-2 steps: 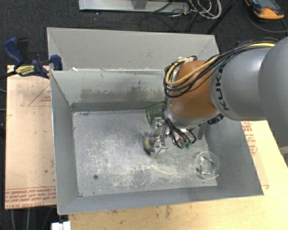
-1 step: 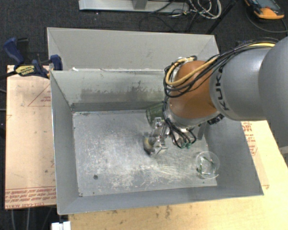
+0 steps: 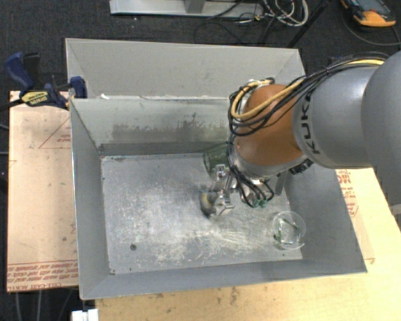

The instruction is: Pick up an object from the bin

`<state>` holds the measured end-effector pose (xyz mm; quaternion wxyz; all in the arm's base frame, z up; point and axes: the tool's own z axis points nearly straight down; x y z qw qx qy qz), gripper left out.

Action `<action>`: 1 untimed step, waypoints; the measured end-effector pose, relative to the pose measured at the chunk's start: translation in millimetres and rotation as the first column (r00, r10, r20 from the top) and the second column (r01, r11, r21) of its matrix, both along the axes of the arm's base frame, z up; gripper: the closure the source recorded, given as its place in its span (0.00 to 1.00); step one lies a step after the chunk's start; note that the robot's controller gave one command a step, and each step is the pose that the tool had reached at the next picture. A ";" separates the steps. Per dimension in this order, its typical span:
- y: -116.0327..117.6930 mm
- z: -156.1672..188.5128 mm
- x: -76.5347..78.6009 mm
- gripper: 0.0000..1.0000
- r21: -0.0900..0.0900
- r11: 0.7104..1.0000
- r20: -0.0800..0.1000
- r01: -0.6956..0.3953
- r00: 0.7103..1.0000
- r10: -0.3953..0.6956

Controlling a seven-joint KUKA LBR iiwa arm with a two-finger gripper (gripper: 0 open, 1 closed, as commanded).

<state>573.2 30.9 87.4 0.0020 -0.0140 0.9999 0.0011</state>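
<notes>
My gripper point(image 3: 220, 191) reaches down to the bin floor near the middle, slightly right of centre. A small grey rounded lump point(image 3: 206, 203) lies at its tip on the left side, touching or nearly touching it. Whether the lump is held I cannot tell. A dull green object point(image 3: 214, 156) rests against the back wall just behind the gripper, partly hidden by the arm's orange cover. A clear, transparent cup-like thing point(image 3: 287, 230) lies on the floor to the right front of the gripper, apart from it.
The arm with its orange cover and cables hangs over the bin's right rear part. The left half of the floor is bare scratched metal. Sloped walls rise on all sides.
</notes>
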 end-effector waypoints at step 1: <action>-0.1 13.1 -2.0 1.00 -0.001 1.000 -0.007 0.000 1.000 0.000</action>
